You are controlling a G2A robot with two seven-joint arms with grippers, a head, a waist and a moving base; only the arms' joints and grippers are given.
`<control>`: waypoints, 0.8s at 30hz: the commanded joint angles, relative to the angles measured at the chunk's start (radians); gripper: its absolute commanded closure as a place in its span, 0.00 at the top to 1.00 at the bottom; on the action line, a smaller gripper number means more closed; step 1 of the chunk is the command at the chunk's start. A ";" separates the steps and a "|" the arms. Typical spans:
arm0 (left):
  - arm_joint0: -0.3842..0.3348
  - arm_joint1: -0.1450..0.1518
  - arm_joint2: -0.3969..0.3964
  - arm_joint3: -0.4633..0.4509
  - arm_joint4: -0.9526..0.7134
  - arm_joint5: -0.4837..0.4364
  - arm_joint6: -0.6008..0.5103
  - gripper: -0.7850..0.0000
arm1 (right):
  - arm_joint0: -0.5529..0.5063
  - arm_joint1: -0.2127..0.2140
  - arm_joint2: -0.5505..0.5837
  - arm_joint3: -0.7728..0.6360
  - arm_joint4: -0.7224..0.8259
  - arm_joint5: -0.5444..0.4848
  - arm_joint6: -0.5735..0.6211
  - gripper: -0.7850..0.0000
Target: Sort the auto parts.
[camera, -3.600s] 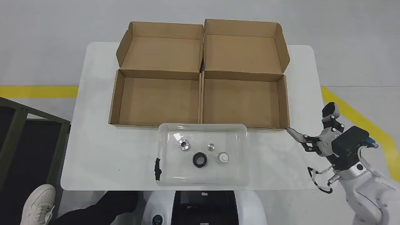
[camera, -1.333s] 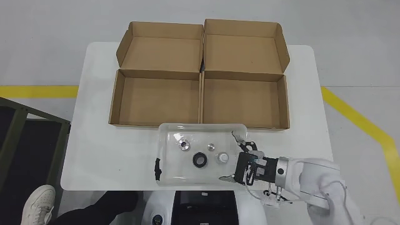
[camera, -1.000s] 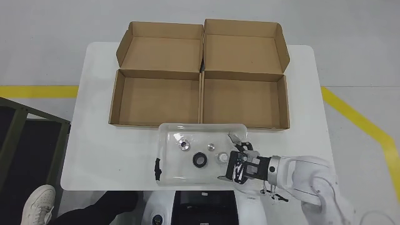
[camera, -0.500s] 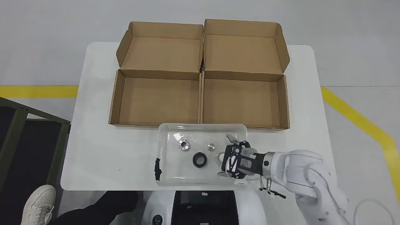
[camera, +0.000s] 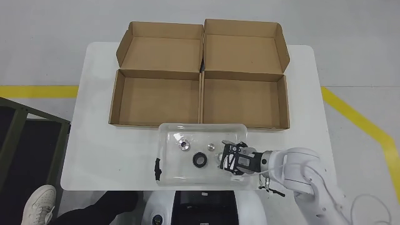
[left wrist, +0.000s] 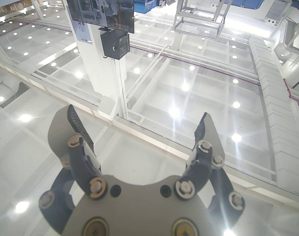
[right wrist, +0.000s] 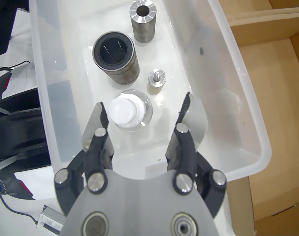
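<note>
Right gripper [right wrist: 143, 103] hangs spread inside the tub [right wrist: 237, 74], at 6 o'clock on the bench [camera: 100, 150]. Its jaws flank the white-capped part [right wrist: 126, 111], likely lined up for a pinch. Left gripper [left wrist: 138, 112], also spread, points ceilingward, seemingly parked clear.

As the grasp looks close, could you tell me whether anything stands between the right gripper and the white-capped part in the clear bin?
Nothing visible does. The white-capped part sits between the open jaws of the right gripper, nearer one side. The small silver stud and the black bearing stand beyond it.
</note>
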 commanded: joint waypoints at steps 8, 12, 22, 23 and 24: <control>0.000 0.000 0.000 0.000 0.000 0.000 0.000 1.00 | 0.002 0.012 -0.005 -0.009 0.012 -0.007 -0.015 0.01; 0.000 0.000 0.000 0.000 0.000 0.000 0.000 1.00 | -0.004 0.018 0.002 -0.032 0.023 -0.004 -0.024 0.00; 0.000 0.000 0.000 0.000 0.000 0.000 0.000 1.00 | -0.020 0.036 0.046 -0.128 0.059 0.004 -0.033 0.00; 0.000 0.000 0.000 0.000 0.000 0.000 0.000 1.00 | -0.019 0.037 0.051 -0.139 0.057 0.005 -0.030 0.00; 0.000 0.000 0.000 0.000 0.000 0.000 0.000 1.00 | -0.018 0.039 0.055 -0.150 0.057 0.006 -0.028 0.00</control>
